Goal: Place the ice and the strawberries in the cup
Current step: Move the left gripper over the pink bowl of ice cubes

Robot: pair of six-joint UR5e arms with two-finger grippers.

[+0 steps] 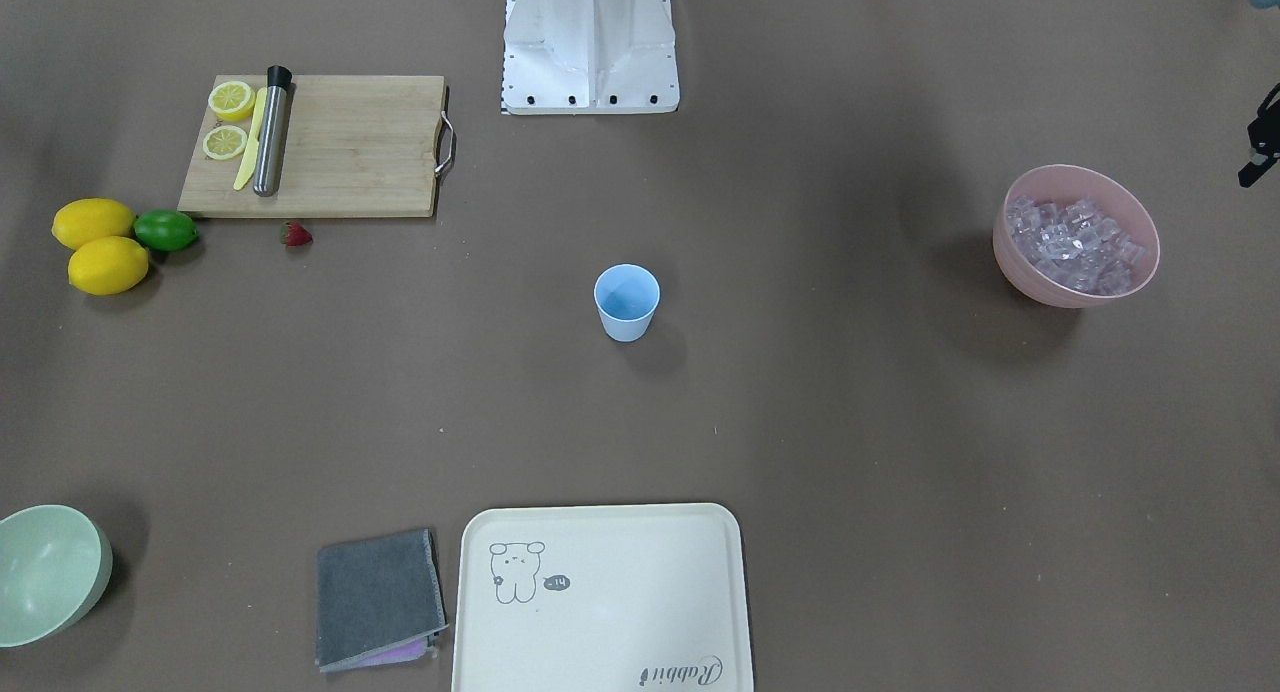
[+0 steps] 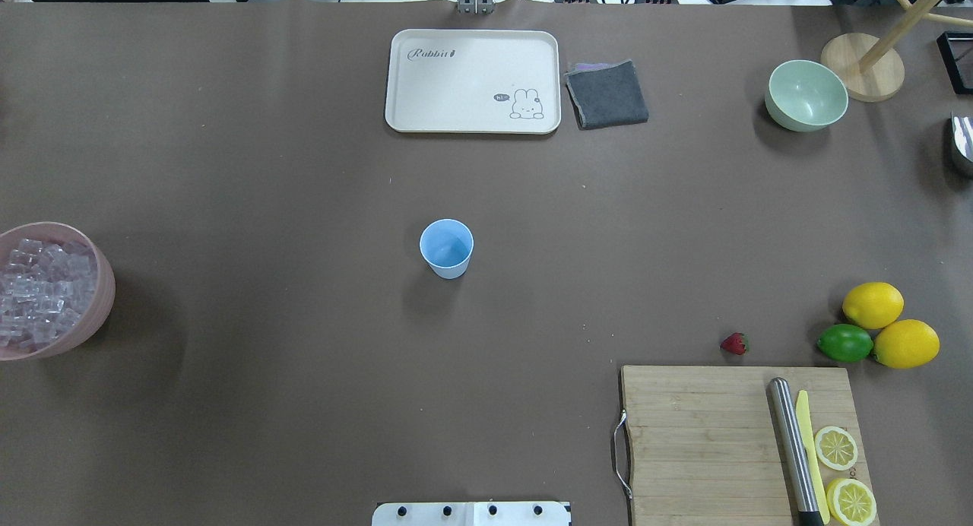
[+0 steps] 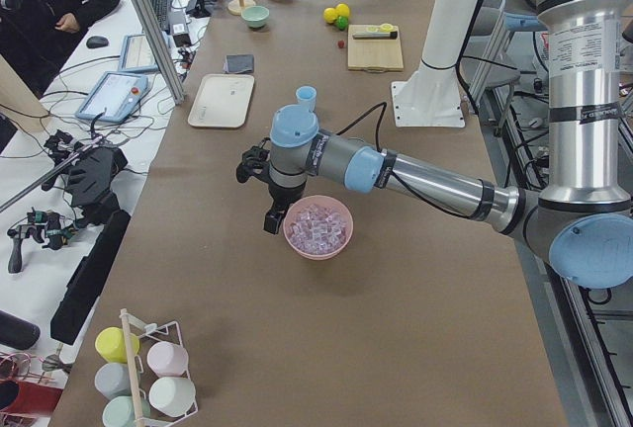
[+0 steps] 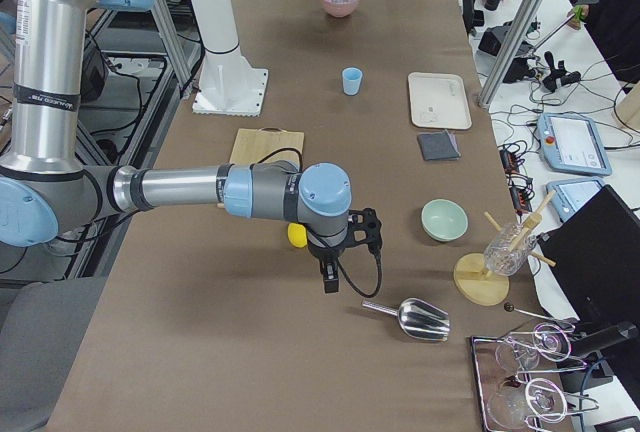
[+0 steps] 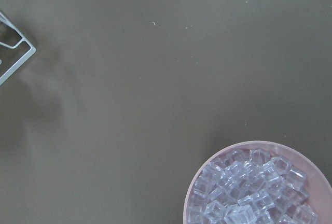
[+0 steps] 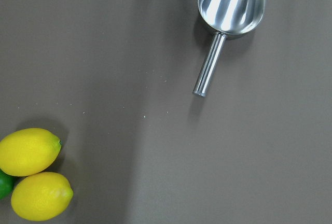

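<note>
- Cup [image 2: 446, 248] is seen mid-table [image 2: 304, 169], upright, mouth up, long axis vertical; it is well apart from everything else.
- Ice [image 2: 38, 290] is heaped in a pink bowl [image 2: 105, 286] at the robot's left end of the table.
- Left gripper [image 3: 274, 219] hangs just beside that bowl, off its rim. Whether its fingers are apart or together cannot be told.
- 1 strawberry [image 2: 734, 343] lies on its side on the table, just off the far edge of a wooden cutting board [image 2: 707, 435] and near a lime [image 2: 844, 343]. It is too small for its leafy end to be placed.
- 2 whole lemons [image 2: 873, 305] are touching the lime.
- On the board are a steel rod [image 2: 790, 450], a yellow knife [image 2: 807, 435] and 2 lemon halves [image 2: 836, 448].
- Right gripper [image 4: 330, 277] is held above the table between the lemons and a steel scoop [image 6: 231, 6]. Its state cannot be told either.
- Tray [image 2: 456, 93] at the far edge is marked "Rabbit", with a rabbit drawing. A grey cloth [image 2: 606, 94] lies beside it, and a mint bowl [image 2: 806, 95] further along.
</note>
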